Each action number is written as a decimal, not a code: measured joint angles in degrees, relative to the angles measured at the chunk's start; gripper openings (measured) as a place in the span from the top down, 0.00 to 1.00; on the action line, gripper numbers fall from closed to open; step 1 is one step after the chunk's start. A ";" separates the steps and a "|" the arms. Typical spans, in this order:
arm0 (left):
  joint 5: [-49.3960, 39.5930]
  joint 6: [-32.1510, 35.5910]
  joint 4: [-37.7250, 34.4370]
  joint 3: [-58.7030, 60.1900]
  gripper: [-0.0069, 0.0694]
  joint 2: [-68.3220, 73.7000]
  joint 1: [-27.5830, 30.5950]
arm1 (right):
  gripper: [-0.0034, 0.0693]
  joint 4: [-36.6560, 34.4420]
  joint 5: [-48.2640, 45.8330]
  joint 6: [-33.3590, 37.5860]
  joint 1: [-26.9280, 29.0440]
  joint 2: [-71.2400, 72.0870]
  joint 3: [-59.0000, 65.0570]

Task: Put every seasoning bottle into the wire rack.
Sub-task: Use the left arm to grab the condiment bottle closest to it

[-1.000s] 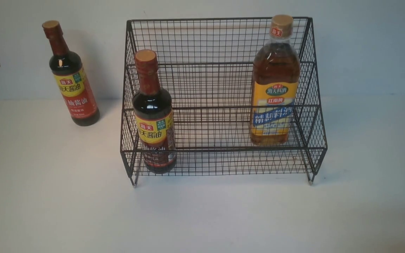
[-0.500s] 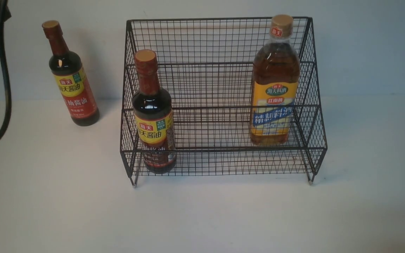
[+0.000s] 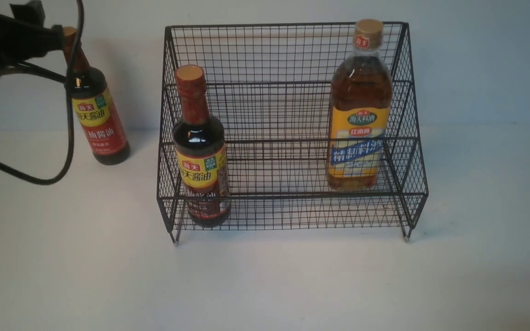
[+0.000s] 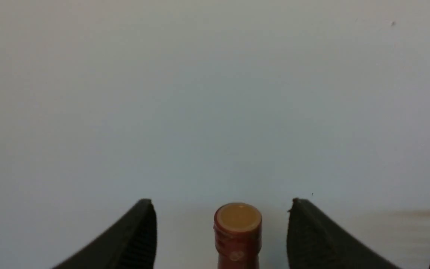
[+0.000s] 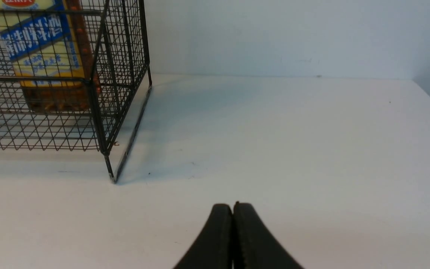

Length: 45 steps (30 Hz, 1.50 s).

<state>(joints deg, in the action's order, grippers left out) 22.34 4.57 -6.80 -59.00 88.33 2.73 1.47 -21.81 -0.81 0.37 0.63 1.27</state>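
Black wire makes up the rack [image 3: 288,195], unchanged mid-frame, the amber bottle [image 3: 360,119] and one soy bottle [image 3: 202,170] inside. The left claw [image 4: 222,231] has spread wide, empty, and its arm has swung into the upper left beside the last soy bottle [image 3: 101,124], so grasping probably comes next. The right claw [image 5: 233,209] is closed on nothing.

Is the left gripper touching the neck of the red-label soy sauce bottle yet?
Apart. The left wrist view shows the left gripper open, with a visible gap either side of the soy sauce bottle's neck.
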 joint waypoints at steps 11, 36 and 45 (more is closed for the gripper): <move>-1.39 -2.13 0.09 -9.11 0.28 11.24 0.00 | 0.97 0.00 0.00 0.00 0.00 0.00 0.00; -0.41 -2.28 0.14 -14.95 0.41 21.97 0.00 | 0.97 0.00 0.00 0.00 0.00 0.00 0.00; 0.34 -2.09 0.16 -14.95 0.54 22.15 0.00 | 0.97 0.00 0.00 0.00 0.00 0.00 0.00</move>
<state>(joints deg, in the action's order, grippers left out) 22.68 2.48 -6.65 -73.95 110.48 2.73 1.47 -21.81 -0.81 0.37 0.63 1.27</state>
